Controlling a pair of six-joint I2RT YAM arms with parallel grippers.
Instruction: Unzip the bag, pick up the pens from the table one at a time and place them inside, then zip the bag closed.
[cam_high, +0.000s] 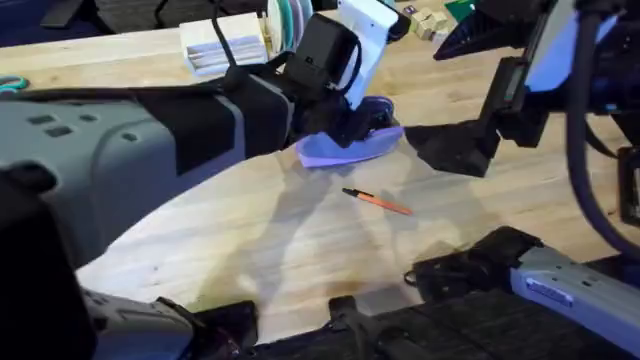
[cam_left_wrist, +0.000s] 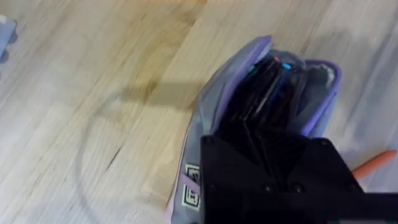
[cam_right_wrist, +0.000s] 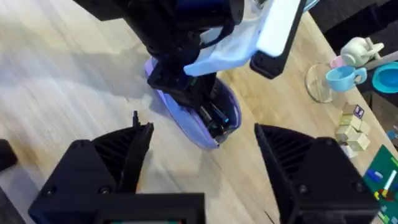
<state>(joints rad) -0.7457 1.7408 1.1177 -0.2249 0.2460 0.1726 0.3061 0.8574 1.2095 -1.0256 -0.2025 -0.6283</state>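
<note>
- Bag (cam_high: 345, 148): lies unzipped on the table (cam_high: 300, 240), mouth gaping so pens can drop in; dark pens already show inside (cam_left_wrist: 267, 87).
- Left gripper (cam_high: 358, 122): reaches down into the bag's mouth, apparently delivering a pen; its jaws are shut.
- Right gripper (cam_right_wrist: 202, 155): spread wide, holding nothing, hovering beside the bag.
- Orange pen (cam_high: 378, 201): on the table near the bag, not yet collected.

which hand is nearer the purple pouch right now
Left. The left hand is down at the open mouth of the purple pouch, with pens inside. The right hand sits open beside the pouch, apart from it. An orange pen lies on the table.
</note>
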